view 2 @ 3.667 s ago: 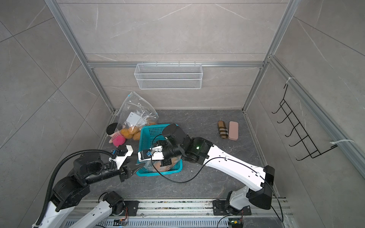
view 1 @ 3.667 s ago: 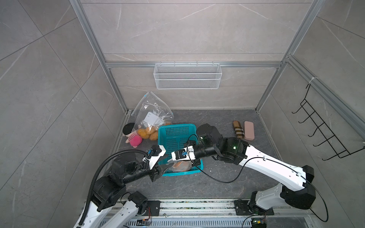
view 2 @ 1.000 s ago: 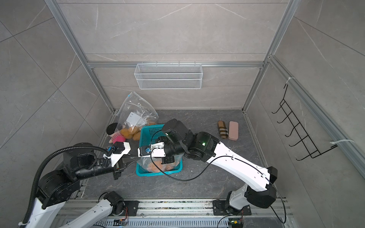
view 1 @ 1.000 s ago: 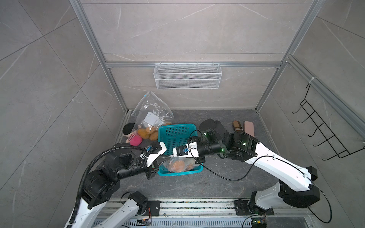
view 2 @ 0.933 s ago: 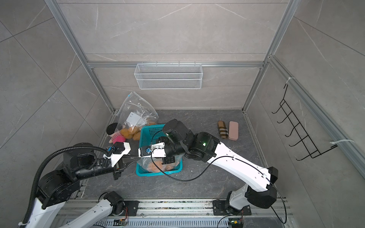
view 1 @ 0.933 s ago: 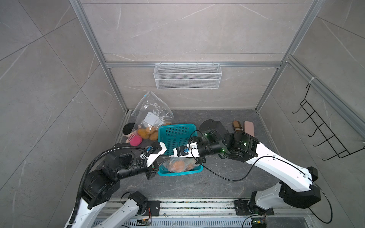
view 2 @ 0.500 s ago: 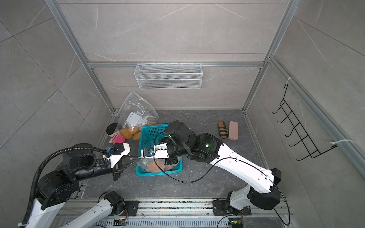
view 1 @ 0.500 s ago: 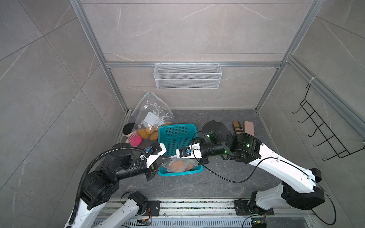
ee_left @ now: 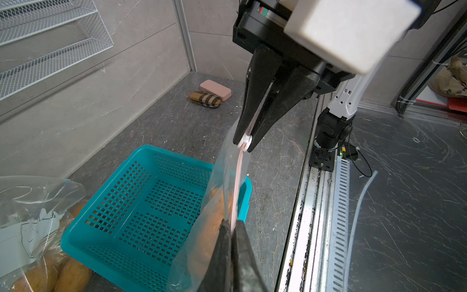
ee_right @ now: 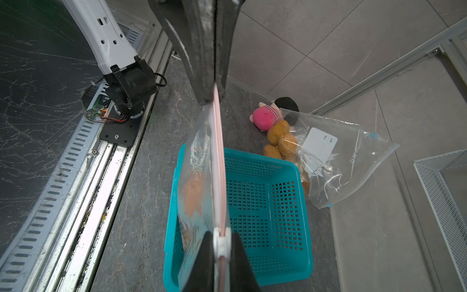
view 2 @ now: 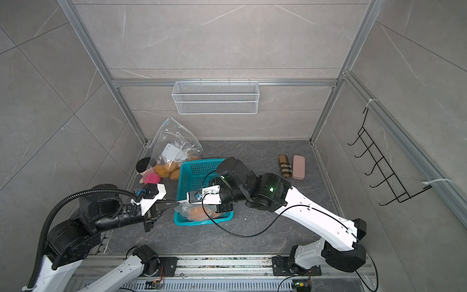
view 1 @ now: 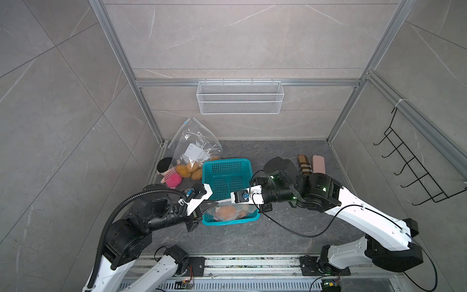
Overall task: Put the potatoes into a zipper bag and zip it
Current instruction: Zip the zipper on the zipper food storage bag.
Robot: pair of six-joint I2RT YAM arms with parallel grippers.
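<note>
A clear zipper bag [ee_right: 199,177] hangs over the near end of the teal basket [view 1: 227,177], with orange-tan potatoes [view 1: 227,211] inside it. My left gripper [ee_left: 233,225] is shut on one end of the bag's pink zip strip [ee_left: 237,182]. My right gripper [ee_right: 222,240] is shut on the white slider [ee_left: 245,141] further along that strip. The strip runs taut in a single line between the two grippers. In both top views the grippers [view 1: 214,202] [view 2: 185,201] face each other a short gap apart above the near part of the basket. More potatoes [ee_right: 278,136] lie beside the basket.
A second clear bag [view 1: 197,146] with a white card leans in the back left corner over the loose potatoes, next to a pink plush doll [view 1: 171,174]. Two small cases [view 1: 312,164] lie at the back right. A wire shelf [view 1: 240,97] hangs on the back wall.
The right gripper has shifted slightly to the right with the slider, away from the left gripper. The left gripper keeps its hold in place. Earlier the bag hung lower in the basket.
</note>
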